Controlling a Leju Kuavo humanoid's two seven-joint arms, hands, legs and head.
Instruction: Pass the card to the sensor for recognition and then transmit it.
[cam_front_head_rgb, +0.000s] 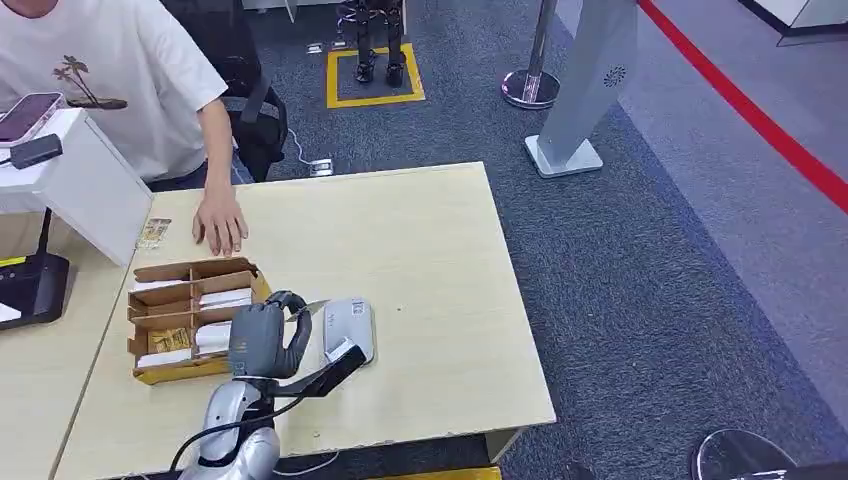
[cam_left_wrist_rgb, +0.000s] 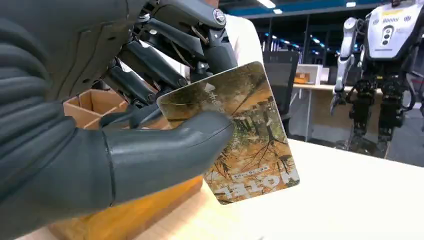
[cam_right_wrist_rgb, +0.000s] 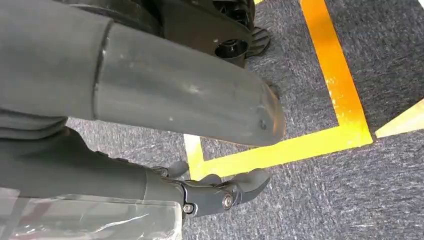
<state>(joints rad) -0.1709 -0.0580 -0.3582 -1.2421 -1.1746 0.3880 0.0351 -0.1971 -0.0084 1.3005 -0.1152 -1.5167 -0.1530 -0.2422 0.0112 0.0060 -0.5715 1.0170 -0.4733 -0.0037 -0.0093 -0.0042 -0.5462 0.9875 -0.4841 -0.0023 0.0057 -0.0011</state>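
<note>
My left hand (cam_front_head_rgb: 265, 338) pinches one hotel card (cam_left_wrist_rgb: 240, 135) above the surface (cam_front_head_rgb: 430, 270), beside a cardboard box (cam_front_head_rgb: 190, 320) of stacked cards; my right hand (cam_right_wrist_rgb: 150, 100) hangs empty, fingers apart, over the floor.

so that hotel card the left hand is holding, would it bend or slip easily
Probably stiff: the card stays flat though the left hand pinches it by only one side. Its printed face looks glossy, so it may slide under the thumb. Being thin, it is likely light and would lie flat on the table, hard to pick up again.
</note>
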